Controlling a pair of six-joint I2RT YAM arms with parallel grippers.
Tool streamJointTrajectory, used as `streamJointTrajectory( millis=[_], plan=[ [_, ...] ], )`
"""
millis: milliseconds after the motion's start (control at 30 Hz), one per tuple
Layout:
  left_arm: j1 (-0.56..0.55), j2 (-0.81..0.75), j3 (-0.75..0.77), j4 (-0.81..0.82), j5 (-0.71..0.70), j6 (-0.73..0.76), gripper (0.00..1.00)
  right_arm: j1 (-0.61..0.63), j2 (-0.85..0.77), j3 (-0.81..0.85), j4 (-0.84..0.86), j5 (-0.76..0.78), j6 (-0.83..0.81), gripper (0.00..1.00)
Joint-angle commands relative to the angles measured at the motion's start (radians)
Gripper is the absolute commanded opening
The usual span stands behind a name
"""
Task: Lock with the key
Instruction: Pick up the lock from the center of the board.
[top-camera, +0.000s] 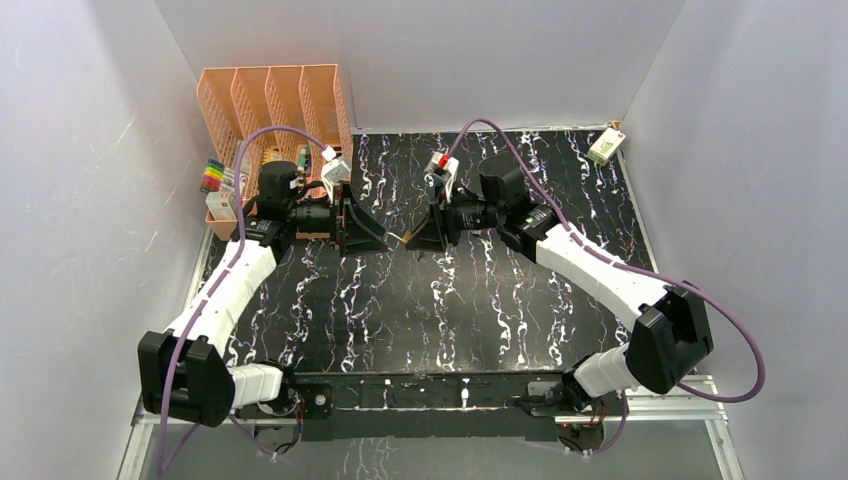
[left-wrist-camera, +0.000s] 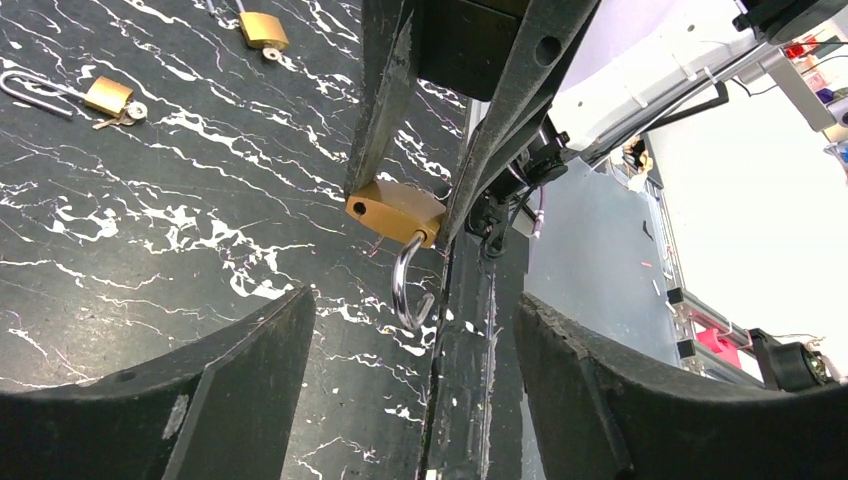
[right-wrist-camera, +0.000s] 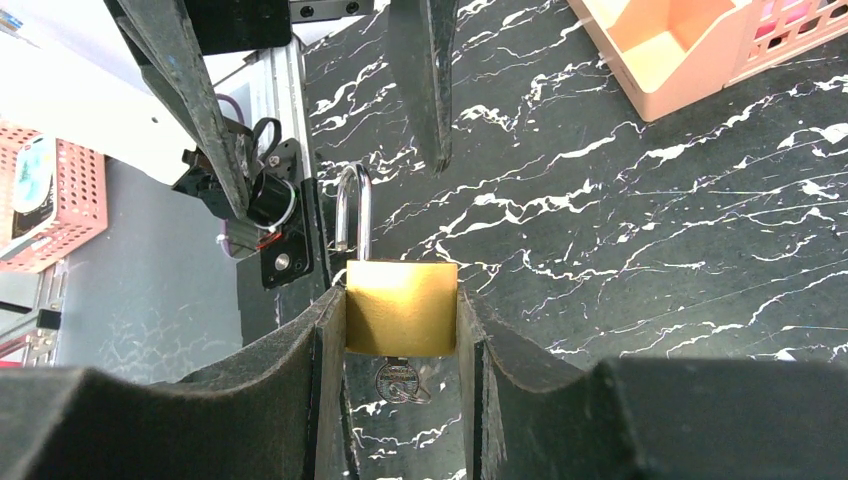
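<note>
My right gripper (right-wrist-camera: 400, 300) is shut on a brass padlock (right-wrist-camera: 400, 305) and holds it by its sides above the table. The steel shackle (right-wrist-camera: 352, 205) is open and swung out. A key (right-wrist-camera: 400, 382) sticks in the padlock's underside. In the left wrist view the same padlock (left-wrist-camera: 395, 212) sits between the right fingers, and its hooked shackle (left-wrist-camera: 408, 285) points at my left gripper (left-wrist-camera: 415, 305). That gripper is open and empty, close to the shackle but not touching it. From above, the two grippers face each other with the padlock (top-camera: 401, 238) between them.
Two more brass padlocks (left-wrist-camera: 108, 97) (left-wrist-camera: 262, 30) lie on the black marbled table (top-camera: 440, 310). An orange file organiser (top-camera: 275, 100) stands at the back left, with small coloured items (top-camera: 215, 180) beside it. A white box (top-camera: 606, 146) lies at the back right.
</note>
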Motion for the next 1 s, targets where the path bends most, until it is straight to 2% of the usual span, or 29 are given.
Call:
streamJointTrajectory(
  millis=[0, 167, 333, 433, 500, 533, 800, 867, 933, 967],
  plan=[
    [-0.024, 0.009, 0.032, 0.004, -0.014, -0.016, 0.69, 0.005, -0.001, 0.065, 0.072, -0.014, 0.0, 0.39],
    [-0.029, 0.022, 0.036, 0.009, -0.027, -0.031, 0.66, 0.008, -0.001, 0.073, 0.068, -0.013, -0.004, 0.38],
    [-0.031, 0.026, 0.035, 0.011, -0.028, -0.033, 0.57, 0.008, 0.0, 0.074, 0.063, -0.013, -0.005, 0.38],
    [-0.031, 0.027, 0.035, 0.014, -0.021, -0.033, 0.47, 0.008, 0.002, 0.075, 0.062, -0.016, -0.007, 0.38],
    [-0.03, 0.03, 0.035, 0.018, -0.015, -0.035, 0.32, 0.008, 0.005, 0.075, 0.061, -0.018, -0.007, 0.38],
    [-0.031, 0.03, 0.034, 0.021, -0.014, -0.038, 0.29, 0.009, 0.007, 0.074, 0.06, -0.018, -0.007, 0.38],
    [-0.031, 0.028, 0.028, 0.056, 0.012, -0.06, 0.38, 0.011, 0.011, 0.069, 0.059, -0.023, -0.01, 0.38],
    [-0.032, 0.026, 0.023, 0.064, 0.021, -0.063, 0.36, 0.011, 0.01, 0.067, 0.058, -0.023, -0.01, 0.38],
    [-0.031, 0.027, 0.023, 0.067, 0.032, -0.065, 0.28, 0.011, 0.011, 0.066, 0.057, -0.022, -0.011, 0.38],
    [-0.032, 0.027, 0.021, 0.069, 0.032, -0.066, 0.14, 0.012, 0.01, 0.065, 0.059, -0.022, -0.011, 0.38]
  ],
)
